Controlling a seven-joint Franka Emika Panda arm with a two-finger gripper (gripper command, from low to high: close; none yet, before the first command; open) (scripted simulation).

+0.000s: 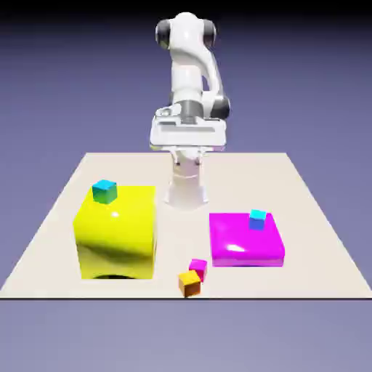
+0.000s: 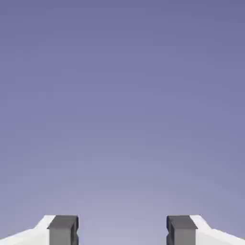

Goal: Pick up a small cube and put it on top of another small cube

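- Pincer (image 2: 122, 232): jaws wide apart, nothing between them. Hand view shows only the two grey fingertips (image 2: 63, 229) at the bottom edge against plain blue-violet backdrop; no bench or cubes visible there.
- In the exterior view the arm (image 1: 190, 80) is folded up high over its base, hand (image 1: 187, 132) well above the bench (image 1: 312, 218) and well apart from every cube.
- Small magenta cube (image 1: 197, 267): sits on the bench near its front edge, about mid-width, between the yellow block and the magenta block, ahead of both.
- Orange cube (image 1: 189, 283): touching or just beside the small magenta cube, slightly to the exterior view's left and closer to the front edge. Can't tell if there's a gap between them.
- Large yellow block (image 1: 116, 232): on the exterior view's left side of the bench, tall, glossy.
- Teal cube (image 1: 104, 191): on top of the yellow block, at its far left corner.
- Flat magenta block (image 1: 245, 240): on the exterior view's right side, low and wide.
- Cyan cube (image 1: 257, 219): on top of the flat magenta block, near its far edge, right of centre.
- All small cubes look about the same size. None stacked on another small cube yet.
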